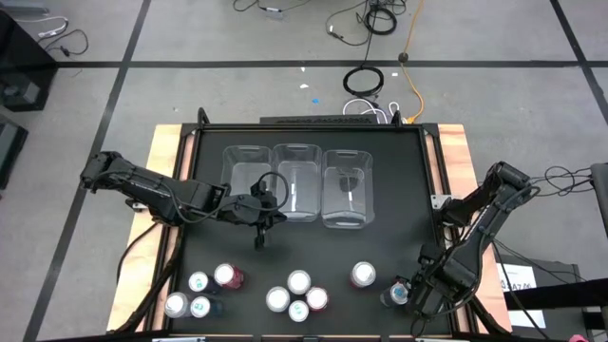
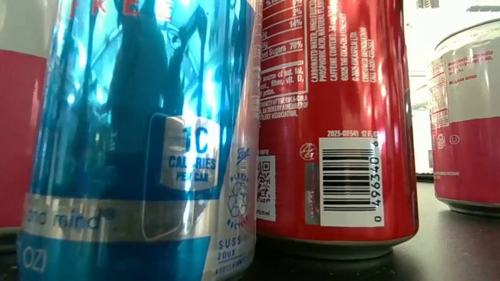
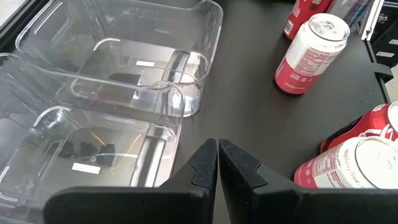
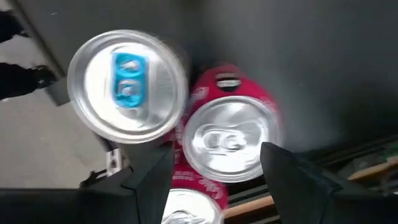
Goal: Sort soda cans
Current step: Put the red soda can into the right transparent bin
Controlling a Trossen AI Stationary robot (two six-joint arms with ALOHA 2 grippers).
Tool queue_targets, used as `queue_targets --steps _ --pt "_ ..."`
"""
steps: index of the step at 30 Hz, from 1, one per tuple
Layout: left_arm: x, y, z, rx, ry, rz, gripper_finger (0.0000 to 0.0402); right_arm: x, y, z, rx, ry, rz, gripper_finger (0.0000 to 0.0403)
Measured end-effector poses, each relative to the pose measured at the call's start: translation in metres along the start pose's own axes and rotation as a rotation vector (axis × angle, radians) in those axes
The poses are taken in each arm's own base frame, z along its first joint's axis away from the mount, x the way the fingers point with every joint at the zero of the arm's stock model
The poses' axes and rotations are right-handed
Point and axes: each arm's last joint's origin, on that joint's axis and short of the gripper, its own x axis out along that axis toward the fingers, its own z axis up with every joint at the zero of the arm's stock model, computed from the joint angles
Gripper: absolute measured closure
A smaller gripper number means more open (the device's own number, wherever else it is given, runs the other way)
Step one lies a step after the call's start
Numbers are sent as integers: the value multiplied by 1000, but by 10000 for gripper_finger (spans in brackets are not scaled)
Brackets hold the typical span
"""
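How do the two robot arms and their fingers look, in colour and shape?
Both arms are black and jointed. The left arm carries a looped black cable near its wrist. The left gripper has matte black, wedge-shaped fingers. The right gripper has similar dark, angular fingers.

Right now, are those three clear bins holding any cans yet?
Empty. From above, the three clear bins show only bare bottoms, and the left wrist view agrees; the soda cans all stand outside on the table.

A blue can [image 2: 141, 140] fills the frame's left. A red can [image 2: 336, 117] stands centre-right beside it. A pink-and-silver can [image 2: 469, 117] sits at the right edge.
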Motion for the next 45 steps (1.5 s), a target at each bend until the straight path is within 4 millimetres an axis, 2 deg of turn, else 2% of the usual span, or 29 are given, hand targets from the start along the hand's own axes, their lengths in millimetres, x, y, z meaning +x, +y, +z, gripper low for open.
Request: queue_targets --steps 18,45 --pt "0 0 0 9 0 3 375 15 10 3 -30 -6 -48 185" --pt "0 2 0 5 -2 13 375 12 11 3 -60 -4 -49 182"
